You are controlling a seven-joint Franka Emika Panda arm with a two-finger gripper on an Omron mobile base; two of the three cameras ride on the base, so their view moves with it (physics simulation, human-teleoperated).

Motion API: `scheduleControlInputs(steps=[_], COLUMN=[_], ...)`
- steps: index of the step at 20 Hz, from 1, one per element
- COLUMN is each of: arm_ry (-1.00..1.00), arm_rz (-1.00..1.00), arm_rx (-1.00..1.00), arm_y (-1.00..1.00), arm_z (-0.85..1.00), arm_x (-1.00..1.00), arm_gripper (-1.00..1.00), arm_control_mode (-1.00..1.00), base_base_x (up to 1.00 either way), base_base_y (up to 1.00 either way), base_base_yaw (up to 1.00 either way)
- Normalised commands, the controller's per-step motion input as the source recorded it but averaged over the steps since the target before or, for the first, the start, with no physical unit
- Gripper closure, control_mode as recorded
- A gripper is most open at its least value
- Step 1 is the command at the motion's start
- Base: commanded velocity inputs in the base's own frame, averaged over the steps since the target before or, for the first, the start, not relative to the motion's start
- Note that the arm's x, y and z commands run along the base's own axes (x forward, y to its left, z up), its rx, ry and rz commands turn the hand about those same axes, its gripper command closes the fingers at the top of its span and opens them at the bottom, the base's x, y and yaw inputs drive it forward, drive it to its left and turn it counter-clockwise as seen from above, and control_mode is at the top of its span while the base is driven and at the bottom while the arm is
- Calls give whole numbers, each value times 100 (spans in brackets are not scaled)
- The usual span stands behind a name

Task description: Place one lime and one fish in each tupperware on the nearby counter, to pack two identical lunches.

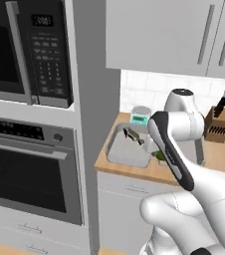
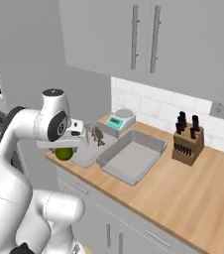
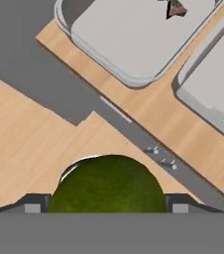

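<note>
Lime (image 3: pixel 108 183) is held between the closed-in fingertips of the gripper (image 2: pixel 64 149) just off the surface (image 2: pixel 183 183) edge, beside the near tupperware (image 2: pixel 86 154) with a fish (image 2: pixel 98 135), so it could be dropped onto the floor if released early

Fish (image 3: pixel 176 8) cut off by hand view's top edge. Lime (image 3: pixel 107 184) lower part hidden. Near tupperware (image 1: pixel 128 152) partly hidden behind arm.

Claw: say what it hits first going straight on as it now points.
The claw, shut on the lime, points down past the front edge of the counter beside the tupperware; probably the floor first, though depth is unclear.
</note>
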Motion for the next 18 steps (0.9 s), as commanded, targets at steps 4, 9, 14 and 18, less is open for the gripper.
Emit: scheduleControlInputs(steps=[4,9,14,18], arm_ry=[0,0,0,4], arm_rz=[0,0,0,0], arm_rx=[0,0,0,0], arm_y=[0,0,0,14], arm_z=[0,0,0,-11], arm_x=[0,0,16,100], arm_gripper=[100,100,100,100], arm_control_mode=[100,100,-100,-100], base_base_x=[86,25,9,0], base_base_y=[-14,0,0,0], base_base_yaw=[0,0,0,0])
